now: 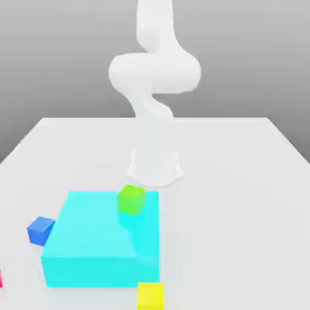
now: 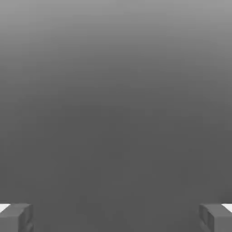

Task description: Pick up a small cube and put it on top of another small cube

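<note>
While our gripper (image 2: 116,217) hangs with fingers wide apart, we see the magenta cube (image 1: 0,280) at the exterior view's near left edge: probably light, rigid; grasp opposite flat faces.

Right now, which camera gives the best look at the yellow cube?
The exterior view: the yellow cube sits at its bottom edge, in front of the big cyan block. The hand view faces plain grey background between the end effector's fingertips.

On the table (image 1: 242,181), the large block (image 1: 100,254) lies before the arm base (image 1: 155,166) and bears a perched cube (image 1: 131,199) on its top's far corner. In the exterior view, a side cube (image 1: 40,230) lies at the block's 9 o'clock, the small cube (image 1: 0,280) farther out at 8 o'clock, and the other small cube (image 1: 150,296) just beside it at 5 o'clock.
</note>
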`<action>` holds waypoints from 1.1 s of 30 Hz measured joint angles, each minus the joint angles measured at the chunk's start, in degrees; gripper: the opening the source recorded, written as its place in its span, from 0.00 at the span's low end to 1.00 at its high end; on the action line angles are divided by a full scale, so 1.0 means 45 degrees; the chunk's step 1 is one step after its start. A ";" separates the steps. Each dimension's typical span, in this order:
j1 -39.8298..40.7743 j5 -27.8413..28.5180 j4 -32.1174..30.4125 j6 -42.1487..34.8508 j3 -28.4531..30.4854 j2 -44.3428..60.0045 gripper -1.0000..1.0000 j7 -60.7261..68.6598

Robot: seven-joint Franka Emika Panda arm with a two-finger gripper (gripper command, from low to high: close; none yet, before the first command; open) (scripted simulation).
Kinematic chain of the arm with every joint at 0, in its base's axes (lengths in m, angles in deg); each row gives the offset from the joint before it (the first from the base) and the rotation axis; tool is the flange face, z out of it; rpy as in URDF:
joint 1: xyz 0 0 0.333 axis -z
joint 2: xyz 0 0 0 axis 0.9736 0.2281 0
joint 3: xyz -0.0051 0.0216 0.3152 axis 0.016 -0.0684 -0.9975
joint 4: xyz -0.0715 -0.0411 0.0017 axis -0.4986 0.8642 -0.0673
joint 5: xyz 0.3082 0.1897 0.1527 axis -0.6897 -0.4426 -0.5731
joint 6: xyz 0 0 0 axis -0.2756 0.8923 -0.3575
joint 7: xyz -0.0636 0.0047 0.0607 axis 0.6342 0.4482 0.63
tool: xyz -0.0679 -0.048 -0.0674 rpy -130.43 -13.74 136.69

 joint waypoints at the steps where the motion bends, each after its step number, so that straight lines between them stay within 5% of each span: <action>1: -0.0133 -0.0079 0.0041 0.0101 0.0354 0.0490 0.50 0.0506; 17: -0.0864 -0.3190 0.0663 0.1552 0.4982 0.7885 0.50 0.9399; 25: 0.0755 -0.4864 0.0987 0.2226 0.5221 1.1636 0.50 1.3904; 33: 0.2664 -0.4986 0.1237 0.3389 0.5049 1.4882 0.50 1.7171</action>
